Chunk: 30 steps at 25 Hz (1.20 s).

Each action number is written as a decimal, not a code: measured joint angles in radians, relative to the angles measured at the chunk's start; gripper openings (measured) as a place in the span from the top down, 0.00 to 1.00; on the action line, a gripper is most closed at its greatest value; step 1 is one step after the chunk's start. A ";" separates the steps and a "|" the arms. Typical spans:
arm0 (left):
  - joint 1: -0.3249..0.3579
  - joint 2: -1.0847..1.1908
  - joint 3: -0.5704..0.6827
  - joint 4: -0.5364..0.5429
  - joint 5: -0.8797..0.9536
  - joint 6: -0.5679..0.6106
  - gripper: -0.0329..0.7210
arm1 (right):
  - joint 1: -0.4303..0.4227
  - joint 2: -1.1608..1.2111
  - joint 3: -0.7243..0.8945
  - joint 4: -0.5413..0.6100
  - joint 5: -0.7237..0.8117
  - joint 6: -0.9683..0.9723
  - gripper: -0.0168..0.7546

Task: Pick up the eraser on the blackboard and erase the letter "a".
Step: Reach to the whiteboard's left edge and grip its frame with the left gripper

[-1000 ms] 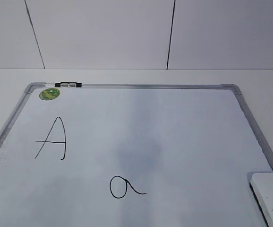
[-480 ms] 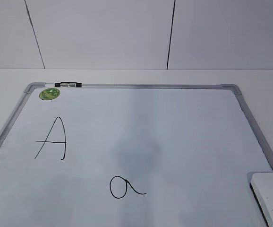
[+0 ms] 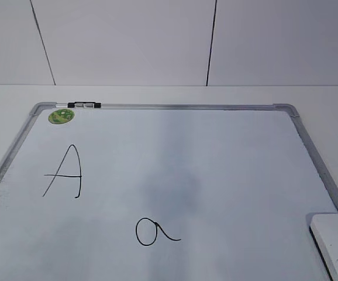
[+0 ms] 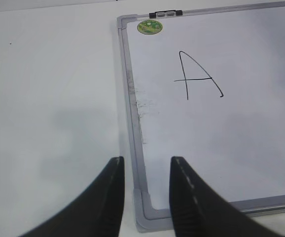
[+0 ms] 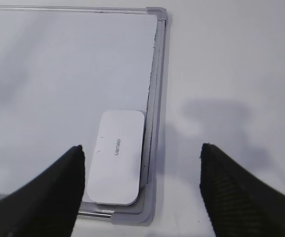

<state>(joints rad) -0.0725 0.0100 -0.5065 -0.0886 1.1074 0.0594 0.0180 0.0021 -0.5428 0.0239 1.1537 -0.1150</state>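
Note:
The blackboard (image 3: 297, 126) is a white dry-erase board with a grey frame, lying flat on the table. The small cursive letter "a" (image 3: 154, 231) is near its front middle. The white eraser (image 3: 337, 243) lies on the board's front right corner; in the right wrist view the eraser (image 5: 117, 155) rests against the frame. My right gripper (image 5: 141, 153) is wide open above that corner, the eraser just inside its left finger. My left gripper (image 4: 146, 165) is open and empty over the board's front left corner (image 4: 142, 207). Neither gripper shows in the exterior view.
A capital "A" (image 3: 66, 171) is drawn on the board's left part. A round green sticker (image 3: 61, 116) and a small black-and-clear marker (image 3: 85, 105) sit at the back left corner. White table surface (image 4: 49, 108) surrounds the board; a white wall stands behind.

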 joint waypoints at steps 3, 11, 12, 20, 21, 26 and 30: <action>0.000 0.017 0.000 0.000 0.000 0.000 0.64 | 0.000 0.051 -0.042 0.000 0.004 0.000 0.25; 0.000 0.283 -0.087 -0.003 0.004 0.000 0.64 | 0.000 0.243 -0.157 0.000 0.020 0.011 0.25; 0.000 0.329 -0.102 -0.003 0.004 -0.002 0.64 | 0.000 0.268 -0.171 0.000 0.021 0.013 0.25; 0.000 0.732 -0.213 -0.010 0.002 -0.006 0.64 | 0.000 0.449 -0.241 0.000 0.047 0.043 0.25; 0.000 0.789 -0.228 -0.008 0.000 -0.006 0.64 | 0.000 0.469 -0.243 0.000 0.057 0.051 0.25; 0.000 1.049 -0.336 0.006 -0.025 -0.006 0.64 | 0.000 0.566 -0.243 0.017 0.097 0.063 0.25; 0.000 1.230 -0.433 0.007 -0.063 -0.004 0.64 | 0.000 0.602 -0.243 0.038 0.099 0.063 0.25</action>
<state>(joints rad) -0.0725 1.2400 -0.9393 -0.0815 1.0440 0.0549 0.0180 0.6038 -0.7859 0.0622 1.2527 -0.0519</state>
